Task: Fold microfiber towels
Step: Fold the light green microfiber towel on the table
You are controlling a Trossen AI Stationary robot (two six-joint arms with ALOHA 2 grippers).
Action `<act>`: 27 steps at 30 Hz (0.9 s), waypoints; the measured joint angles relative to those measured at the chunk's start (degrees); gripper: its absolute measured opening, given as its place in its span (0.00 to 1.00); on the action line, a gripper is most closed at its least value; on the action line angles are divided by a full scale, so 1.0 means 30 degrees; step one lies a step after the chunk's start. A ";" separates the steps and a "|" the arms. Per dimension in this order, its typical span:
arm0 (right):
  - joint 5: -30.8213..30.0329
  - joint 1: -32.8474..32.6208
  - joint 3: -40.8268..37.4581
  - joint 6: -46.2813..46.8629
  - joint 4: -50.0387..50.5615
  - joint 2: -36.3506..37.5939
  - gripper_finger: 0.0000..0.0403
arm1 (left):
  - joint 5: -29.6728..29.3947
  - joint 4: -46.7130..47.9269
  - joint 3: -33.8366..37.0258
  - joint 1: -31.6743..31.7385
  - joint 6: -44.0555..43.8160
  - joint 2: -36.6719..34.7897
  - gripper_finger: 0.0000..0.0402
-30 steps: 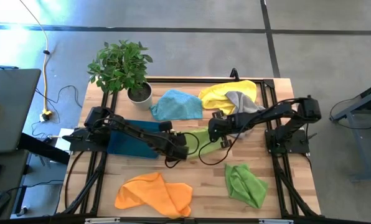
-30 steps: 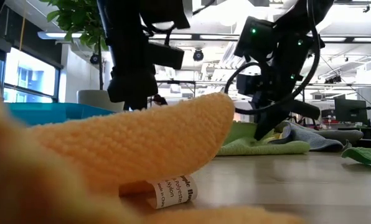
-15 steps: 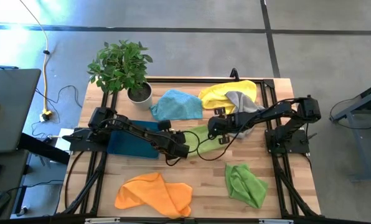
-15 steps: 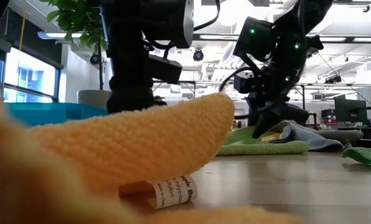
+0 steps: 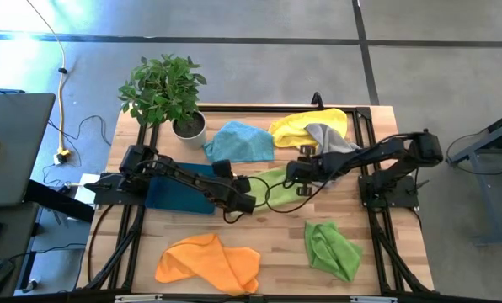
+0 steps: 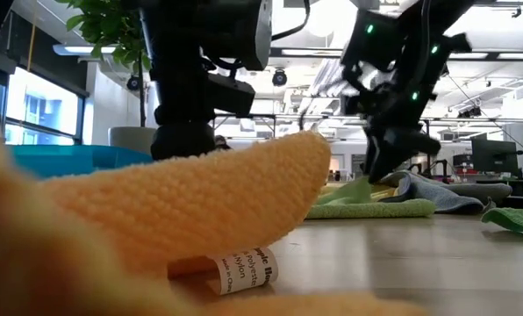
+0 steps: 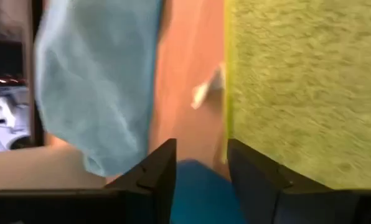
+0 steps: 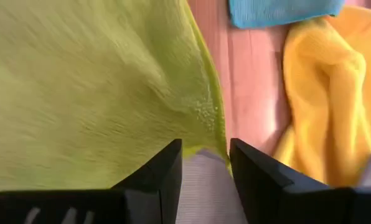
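We find the lime green towel (image 5: 272, 181) lying mid-surface between the two arms, with the light blue towel (image 5: 239, 140) and the yellow towel (image 5: 306, 124) beyond it, the grey towel (image 5: 327, 137) beside the yellow, and the orange towel (image 5: 207, 261) and a second lime towel (image 5: 331, 249) on the near side. The left gripper (image 5: 244, 200) sits at the lime towel's left edge, over the teal tray (image 5: 177, 195); its wrist view shows the jaws parted with nothing between them. The right gripper (image 5: 296, 174) stands at the towel's right edge; its jaws also stand apart, the cloth's hem just ahead of them, not clamped. We judge the step to be seizing two corners for a fold. To do it well, each gripper should close on a single layer at the hem, avoid the grey cloth nearby, and both should lift together so the fabric stays flat and edges align.
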State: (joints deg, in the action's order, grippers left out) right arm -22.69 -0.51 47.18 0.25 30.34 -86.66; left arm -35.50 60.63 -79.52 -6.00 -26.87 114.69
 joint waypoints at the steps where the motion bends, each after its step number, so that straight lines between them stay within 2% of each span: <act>1: 0.0394 -0.0205 0.0000 0.1134 0.0056 0.0271 0.32 | 0.0702 -0.0086 -0.0268 -0.0015 0.0046 0.0000 0.35; 6: 0.3197 -0.1117 -0.0024 0.6326 0.0013 0.0759 0.32 | 0.4445 -0.0199 -0.1687 -0.0411 0.3209 -0.0001 0.34; 8: 0.3650 -0.1475 -0.0243 0.7617 -0.0691 0.0644 0.32 | 0.5879 -0.0402 -0.2053 -0.0569 0.4524 -0.0015 0.33; 11: 0.3497 -0.2026 -0.1392 0.9257 -0.2427 0.0531 0.32 | 0.6919 -0.1453 -0.2109 -0.0746 0.4769 -0.0015 0.31; 16: 0.3001 -0.2317 -0.3783 1.0897 -0.5447 0.0526 0.32 | 0.6802 -0.2410 -0.2109 -0.0905 0.3989 -0.0015 0.29; 21: 0.3184 -0.2755 -0.4984 1.3176 -0.5448 0.0610 0.32 | 0.6262 -0.2562 -0.2109 -0.0933 0.3494 -0.0015 0.27; 27: 0.2903 -0.4251 -0.4697 1.3625 -0.4706 0.0629 0.32 | 0.5314 -0.2732 -0.2109 -0.0890 0.3371 -0.0015 0.26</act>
State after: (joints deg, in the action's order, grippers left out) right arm -13.98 -13.27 33.09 41.13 16.22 -84.77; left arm -19.55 52.44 -85.84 -8.67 -16.76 114.65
